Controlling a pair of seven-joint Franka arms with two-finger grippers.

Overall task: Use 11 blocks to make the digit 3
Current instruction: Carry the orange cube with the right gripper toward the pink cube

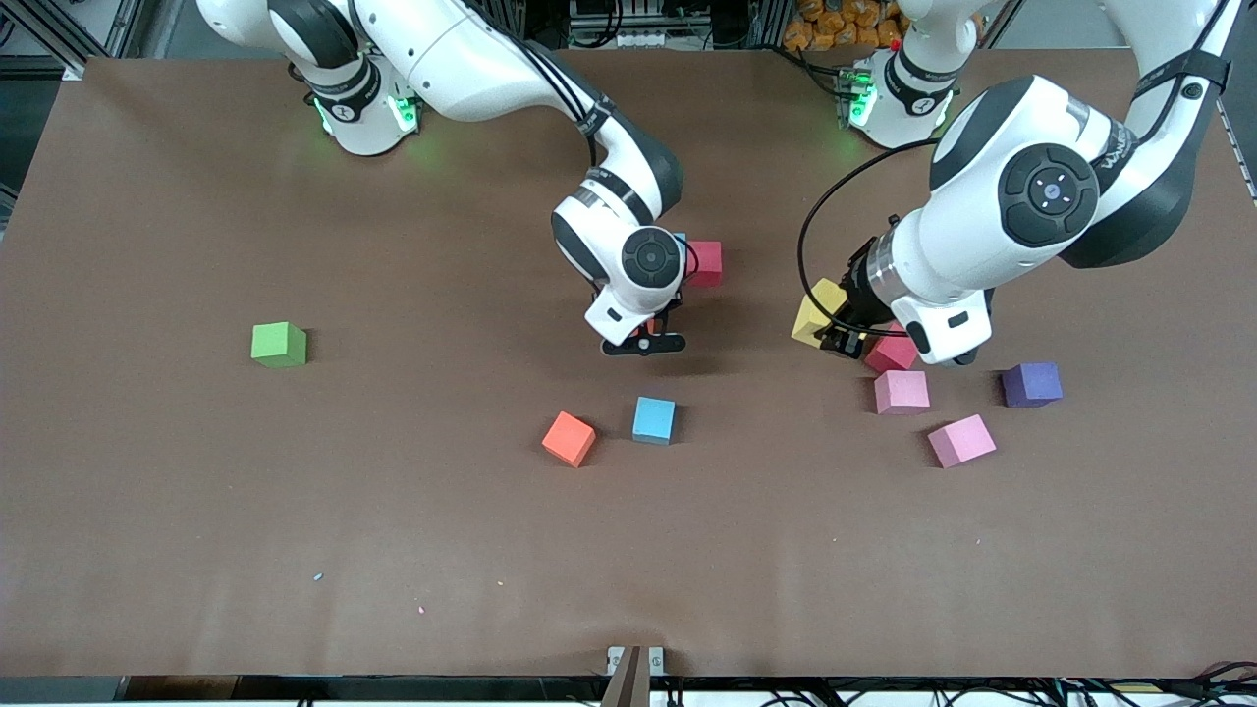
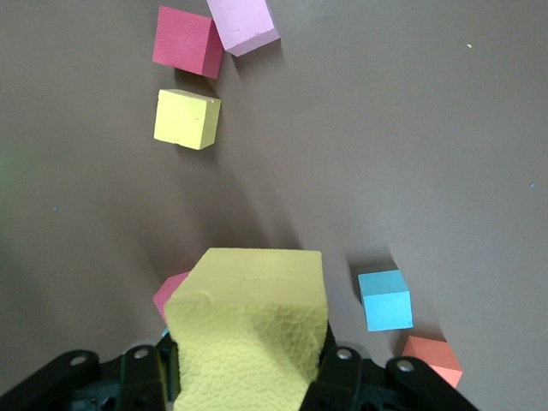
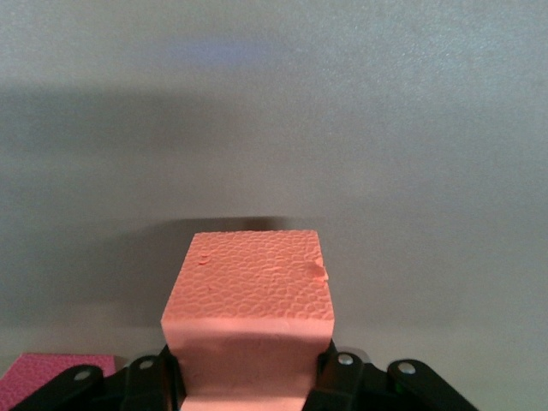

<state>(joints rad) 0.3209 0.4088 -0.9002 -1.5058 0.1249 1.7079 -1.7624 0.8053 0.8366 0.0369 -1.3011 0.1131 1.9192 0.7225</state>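
You are viewing, near to far from the light blue cube [image 1: 654,419]: the right gripper [image 1: 643,343] clamping an orange cube [image 3: 249,310]; toward the left arm's end, the left gripper [image 1: 843,341] is clamping a yellow cube [image 1: 818,310].

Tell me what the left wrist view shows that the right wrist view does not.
Only the left wrist view shows the left gripper shut on a yellow block, plus a second yellow block, a light blue block and a pink block. Only the right wrist view shows the right gripper shut on an orange block. Both show the brown table.
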